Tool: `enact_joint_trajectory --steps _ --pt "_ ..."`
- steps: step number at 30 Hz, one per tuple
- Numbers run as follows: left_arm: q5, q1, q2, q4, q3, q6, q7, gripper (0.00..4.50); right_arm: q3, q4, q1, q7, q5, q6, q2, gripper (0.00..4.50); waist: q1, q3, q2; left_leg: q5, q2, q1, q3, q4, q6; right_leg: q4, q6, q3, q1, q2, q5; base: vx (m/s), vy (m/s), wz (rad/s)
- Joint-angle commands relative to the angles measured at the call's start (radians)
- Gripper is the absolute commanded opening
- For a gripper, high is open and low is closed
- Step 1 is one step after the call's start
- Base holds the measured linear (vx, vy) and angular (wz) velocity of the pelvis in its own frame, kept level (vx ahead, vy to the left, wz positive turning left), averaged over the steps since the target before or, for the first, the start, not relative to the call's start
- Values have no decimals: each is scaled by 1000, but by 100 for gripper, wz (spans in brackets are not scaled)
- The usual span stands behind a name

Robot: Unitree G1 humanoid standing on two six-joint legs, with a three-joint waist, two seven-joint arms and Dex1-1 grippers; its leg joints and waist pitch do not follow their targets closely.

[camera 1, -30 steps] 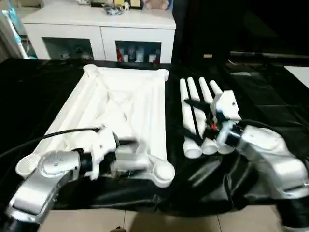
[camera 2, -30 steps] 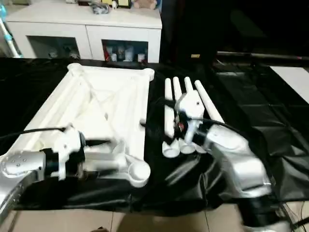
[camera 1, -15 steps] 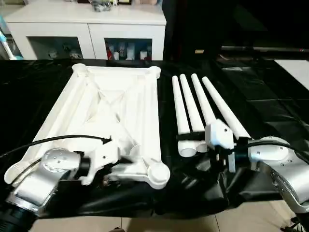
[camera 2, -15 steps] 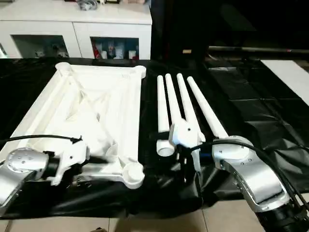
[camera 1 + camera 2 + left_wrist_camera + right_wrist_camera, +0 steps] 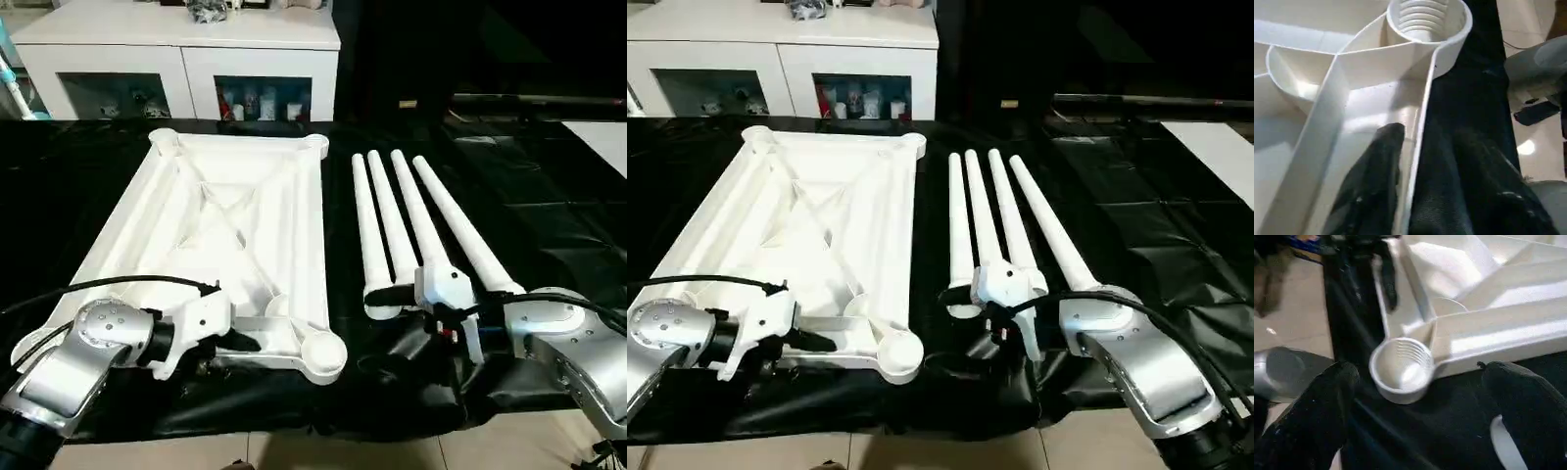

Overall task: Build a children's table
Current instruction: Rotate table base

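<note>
My left jaws (image 5: 1418, 161) are straddling the near rim of the white ribbed plastic tabletop (image 5: 235, 215) lying upside down on the black-draped bench (image 5: 549, 225), part-closed. My right jaws (image 5: 1425, 411) are gaping wide, empty, beside its near threaded corner socket (image 5: 1400, 367).

From my head pair I look forward and down over both silver forearms at the black-draped table (image 5: 549, 215) — the two eyes sit side by side, so they share nearly the whole scene, the right eye's picture shifted a little sideways. My left wrist camera sits very close, looking along its own fingers (image 5: 1371, 186) at the near rim of the tabletop (image 5: 235, 225) toward the threaded corner socket (image 5: 1427, 19). My right wrist camera looks between its fingers (image 5: 1312, 416) from slightly farther back, across the cloth at that same socket — the part both wrist views share.
</note>
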Motion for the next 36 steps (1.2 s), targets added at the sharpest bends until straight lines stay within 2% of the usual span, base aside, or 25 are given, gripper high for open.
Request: enact_joint_trajectory --steps 1,9,13,15,19,20,24,27,30,31,32,36 --pt "4 -9 17 -24 -4 6 -9 171 5 -13 -7 -7 -7 -7 1 450 5 -48 15 -295 60 24 -24 -85 -33 -91 -210 51 8 -86 -167 0 0 0" --pt "24 -11 24 -15 -13 2 -17 103 11 -18 1 11 0 -36 8 450 4 -52 16 -255 59 19 -24 -82 -19 -82 -226 49 13 -83 -63 0 0 0" --pt "21 -6 22 -15 -7 5 -10 89 13 -24 7 15 0 -34 6 450 3 -50 16 -271 59 21 -23 -83 -21 -84 -229 50 12 -84 -81 0 0 0" --pt "18 -2 20 -15 -2 8 -2 57 12 -24 8 15 -1 -37 7 450 3 -50 18 -276 59 22 -23 -83 -23 -85 -228 50 11 -84 -91 0 0 0" --pt "-5 13 -4 -25 35 15 40 37 11 -13 3 4 -9 -49 13 450 2 -49 17 -283 60 22 -23 -83 -26 -86 -228 51 11 -85 -103 0 0 0" --pt "-6 14 -6 -26 37 15 42 14 11 -13 3 3 -10 -49 14 450 2 -49 16 -282 60 22 -23 -83 -27 -86 -228 51 11 -85 -103 0 0 0" --pt "-16 43 -43 -46 91 39 136 3 0 11 -6 -27 -31 -72 35 450 -4 -50 12 -254 60 14 -24 -82 -17 -83 -231 50 17 -86 -71 0 0 0" --pt "10 52 -62 -31 116 30 213 3 -2 26 -18 -44 -42 -81 47 450 -8 -49 8 -244 56 14 -22 -80 -8 -86 -222 50 16 -83 -88 0 0 0" --pt "31 47 -72 -19 125 31 253 3 2 39 -28 -54 -52 -87 53 450 -12 -49 4 -230 57 13 -21 -79 -3 -87 -217 50 16 -82 -96 0 0 0" --pt "34 46 -73 -18 125 31 257 3 2 41 -29 -56 -53 -89 54 450 -12 -49 7 -230 57 14 -22 -79 -4 -88 -216 49 15 -82 -101 0 0 0" --pt "60 35 -77 8 128 10 289 3 3 50 -38 -66 -62 -94 63 450 -13 -50 4 -227 57 14 -21 -78 -2 -87 -215 49 15 -82 -96 0 0 0" --pt "83 24 -73 36 124 -27 309 3 2 66 -47 -86 -76 -98 74 450 -14 -50 6 -210 57 15 -21 -77 3 -86 -213 49 14 -80 -67 0 0 0"
